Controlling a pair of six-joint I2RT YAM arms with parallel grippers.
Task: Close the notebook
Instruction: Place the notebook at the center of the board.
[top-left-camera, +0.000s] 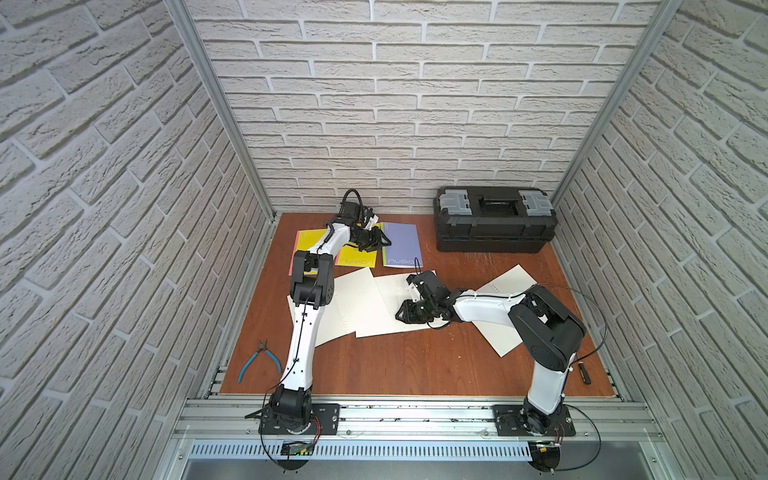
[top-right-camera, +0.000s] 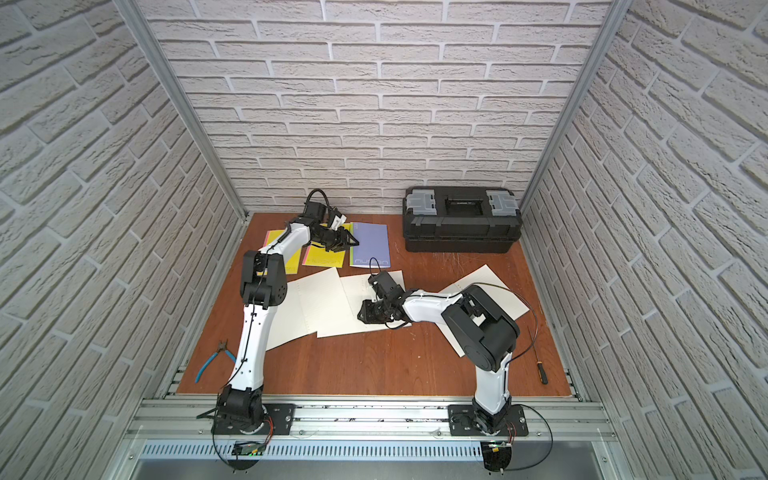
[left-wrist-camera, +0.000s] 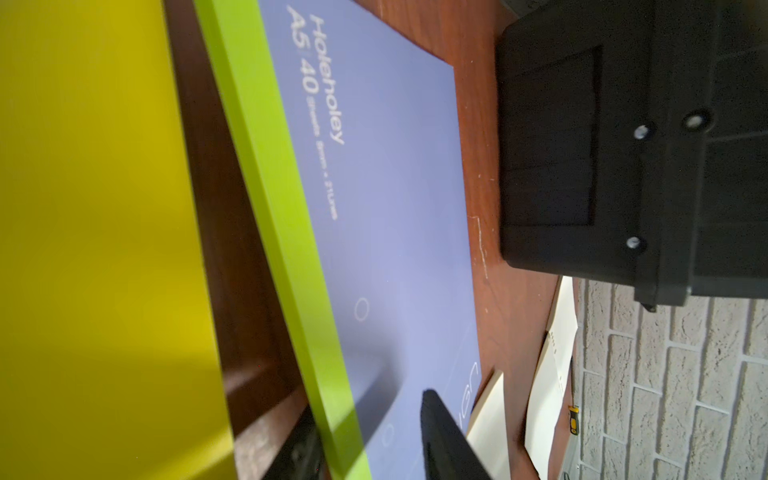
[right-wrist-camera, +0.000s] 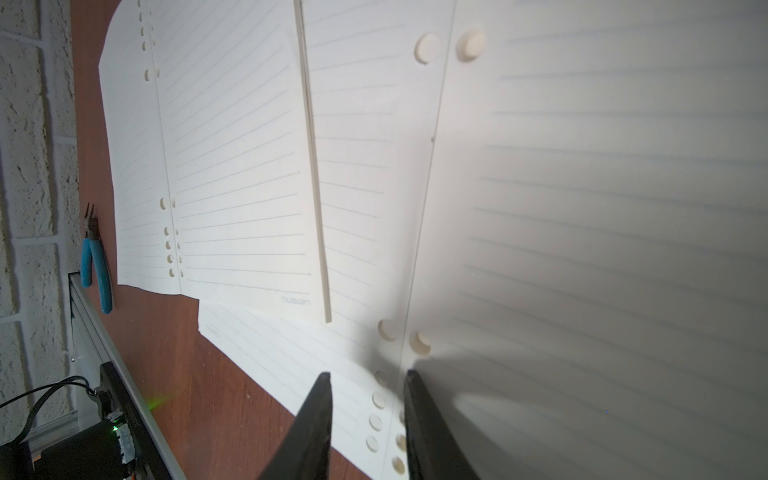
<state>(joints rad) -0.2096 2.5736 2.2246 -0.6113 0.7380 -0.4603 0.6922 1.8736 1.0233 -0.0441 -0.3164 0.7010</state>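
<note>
Three lined notebooks lie spread open mid-table in both top views. The right gripper (top-left-camera: 400, 315) hangs over the middle open notebook (top-left-camera: 376, 307), while the left gripper (top-left-camera: 384, 241) sits well apart at the back, above a closed purple notebook (top-left-camera: 402, 245).

Left wrist view: the jaws stand apart over the purple notebook (left-wrist-camera: 395, 208), holding nothing.

Right wrist view: the right gripper (right-wrist-camera: 366, 374), slightly parted and empty, straddles the punched spine fold of the open notebook (right-wrist-camera: 582, 187), which runs straight ahead of the fingers. Closing likely falls to this nearer arm, reaching sideways for a page's outer edge.
</note>
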